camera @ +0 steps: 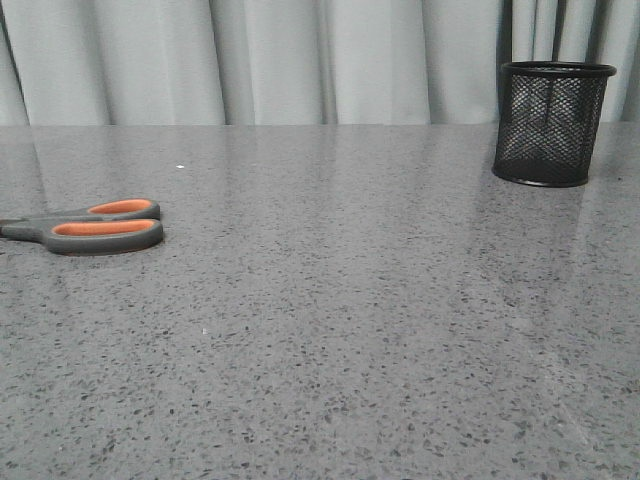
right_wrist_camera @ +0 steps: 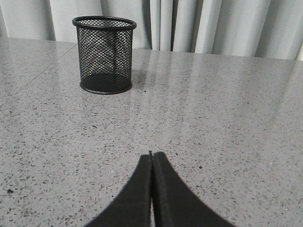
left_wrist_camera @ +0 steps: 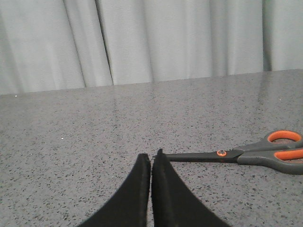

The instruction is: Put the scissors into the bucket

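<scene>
The scissors (camera: 95, 225) lie flat at the table's left edge, grey handles with orange lining, blades running out of the front view. In the left wrist view the scissors (left_wrist_camera: 246, 153) lie beyond my left gripper (left_wrist_camera: 151, 157), blade tip close to the fingertips. The left gripper is shut and empty. The bucket (camera: 552, 122), a black mesh cup, stands upright at the far right. It also shows in the right wrist view (right_wrist_camera: 104, 54), well ahead of my right gripper (right_wrist_camera: 152, 154), which is shut and empty. Neither gripper shows in the front view.
The grey speckled table (camera: 340, 320) ends at pale curtains (camera: 300, 60) along the back. A small white speck (camera: 180, 166) lies behind the scissors.
</scene>
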